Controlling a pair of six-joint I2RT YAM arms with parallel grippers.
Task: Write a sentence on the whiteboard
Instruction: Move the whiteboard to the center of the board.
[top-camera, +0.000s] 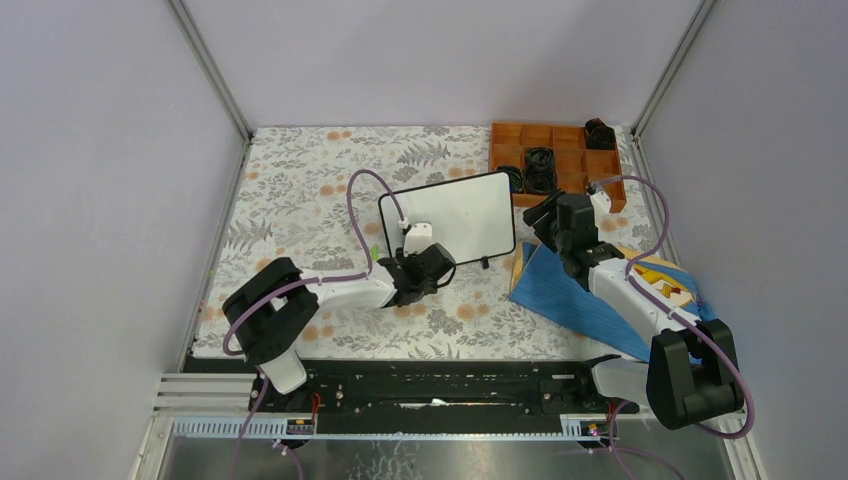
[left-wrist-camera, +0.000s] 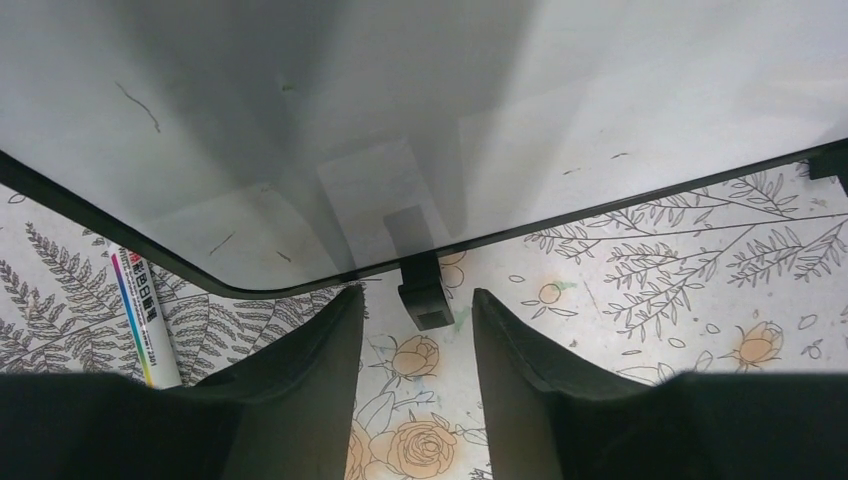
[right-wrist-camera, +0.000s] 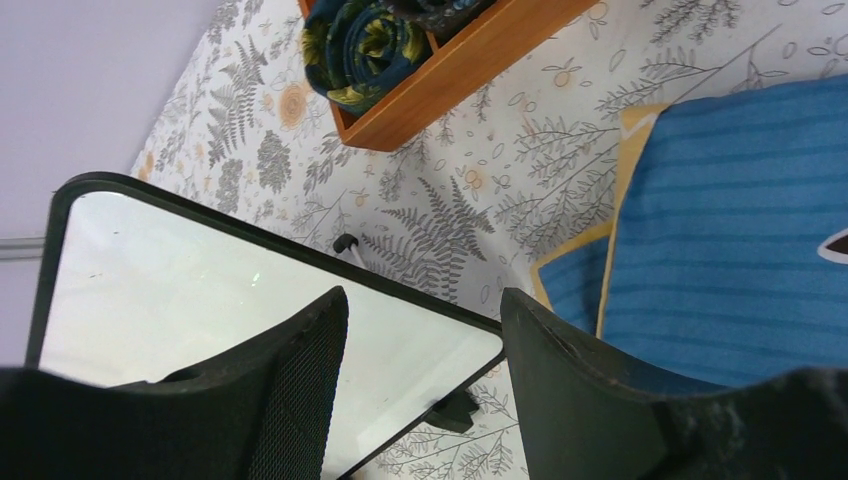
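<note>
The whiteboard lies tilted mid-table, its black-framed white face showing only faint stray marks; no sentence shows on it. My left gripper sits low at the board's near-left corner, open, its fingertips either side of a small black foot under the frame, holding nothing. A white marker lies on the mat just left of that gripper. My right gripper hovers at the board's right edge, open and empty, and in the right wrist view the whiteboard's corner lies beneath the right gripper.
An orange compartment tray holding dark rolled items stands at the back right. A blue cloth with yellow trim lies under the right arm. The floral mat covers the table. Walls close in on both sides.
</note>
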